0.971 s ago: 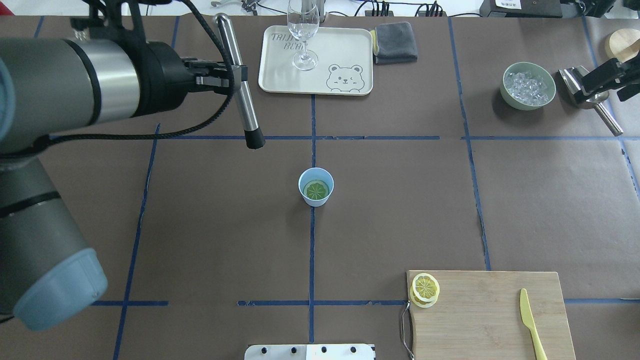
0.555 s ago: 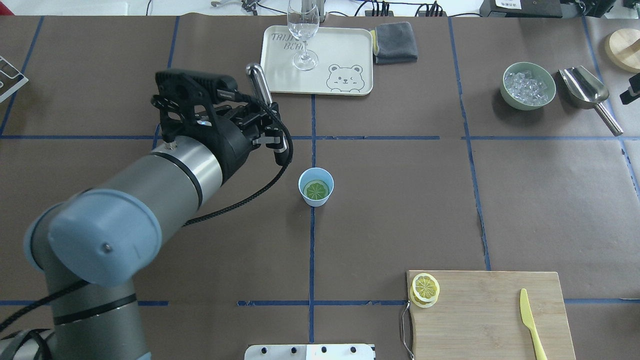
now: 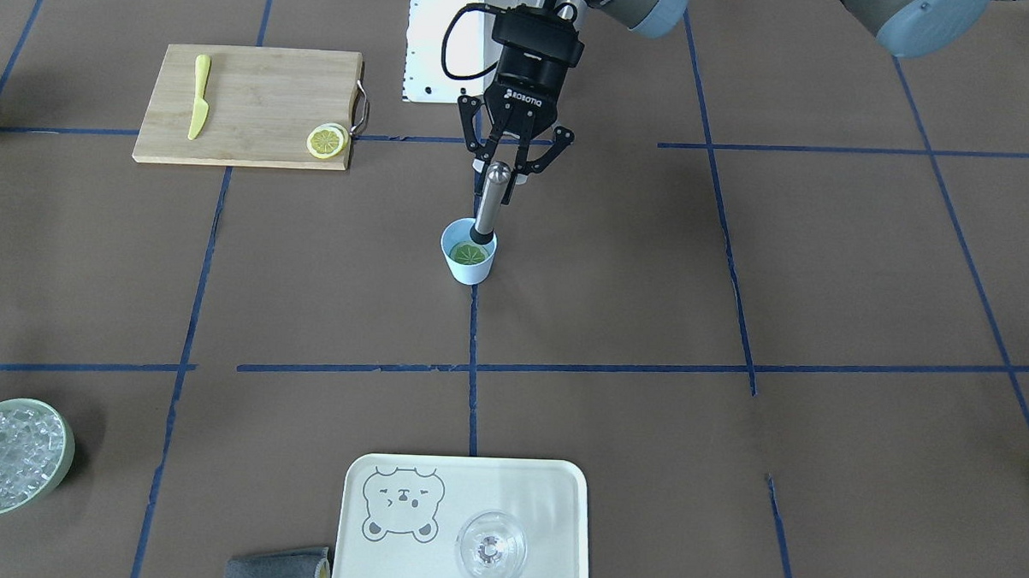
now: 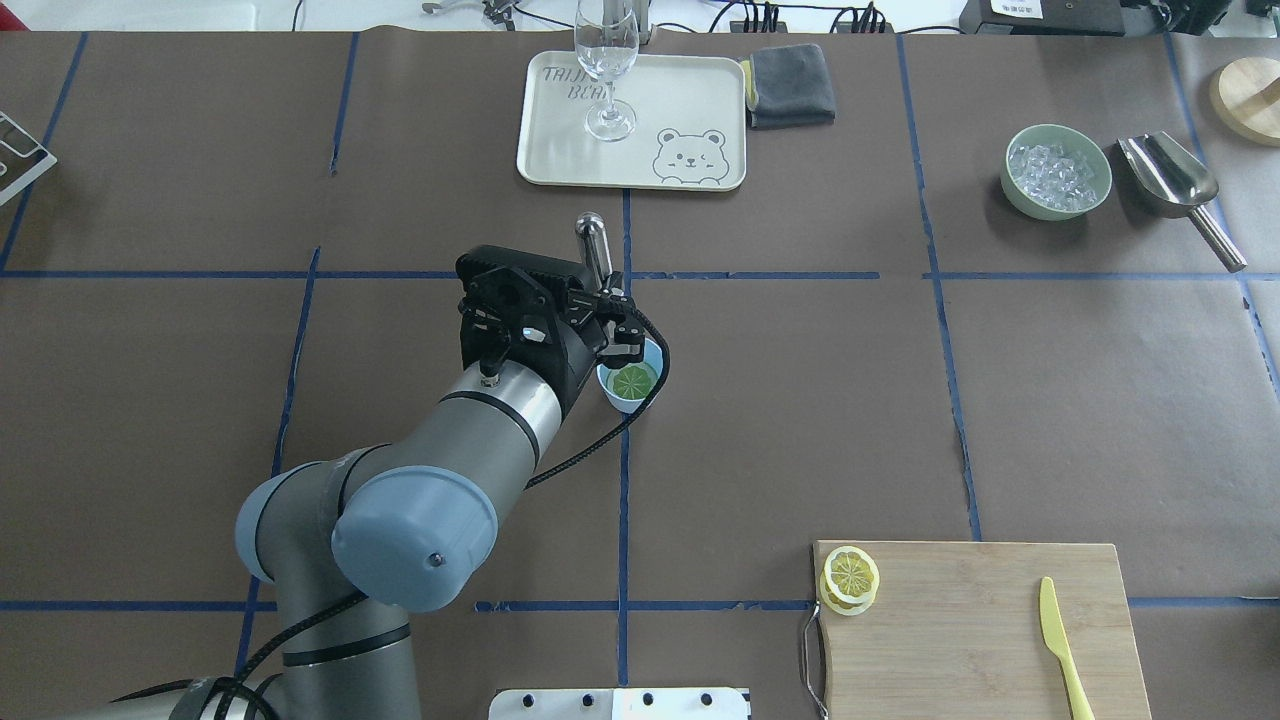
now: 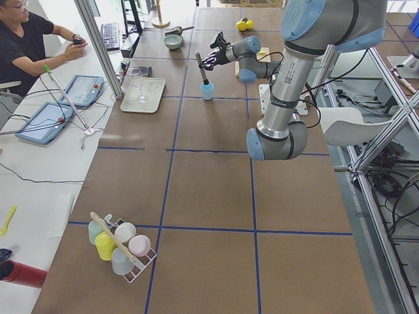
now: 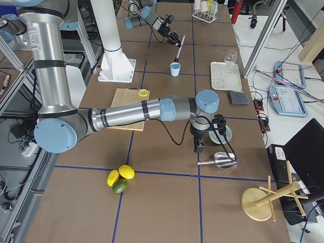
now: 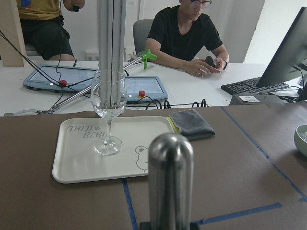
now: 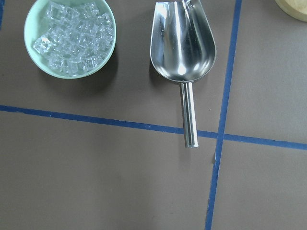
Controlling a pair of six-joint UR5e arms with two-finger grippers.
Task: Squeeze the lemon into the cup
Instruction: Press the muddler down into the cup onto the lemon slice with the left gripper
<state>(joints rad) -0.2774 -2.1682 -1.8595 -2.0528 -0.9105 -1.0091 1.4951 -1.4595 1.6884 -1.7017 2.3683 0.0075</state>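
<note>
The light-blue cup (image 4: pixel 625 398) stands at the table's middle with a greenish lemon slice (image 4: pixel 633 381) lying flat inside it. My left gripper (image 3: pixel 510 171) is shut on a steel muddler (image 3: pixel 490 198) and holds it nearly upright over the cup (image 3: pixel 468 269). The muddler's black tip is inside the rim, on or just above the slice (image 3: pixel 467 253). The left wrist view shows only the muddler's rounded top (image 7: pixel 170 177). My right gripper (image 6: pixel 198 147) shows only in the exterior right view, above the ice scoop; it is open.
Stacked lemon slices (image 4: pixel 850 578) and a yellow knife (image 4: pixel 1060 640) lie on the cutting board (image 4: pixel 960 620) at the near right. A tray (image 4: pixel 690 90) with a wine glass (image 4: pixel 606 60) and a grey cloth (image 4: pixel 790 85) are at the back. An ice bowl (image 4: pixel 1057 170) and a scoop (image 4: pixel 1175 185) are at the far right.
My left arm moved a short way over to the cup, turned the muddler upright and brought its tip down into the cup. My right gripper left the overhead view's right edge.
</note>
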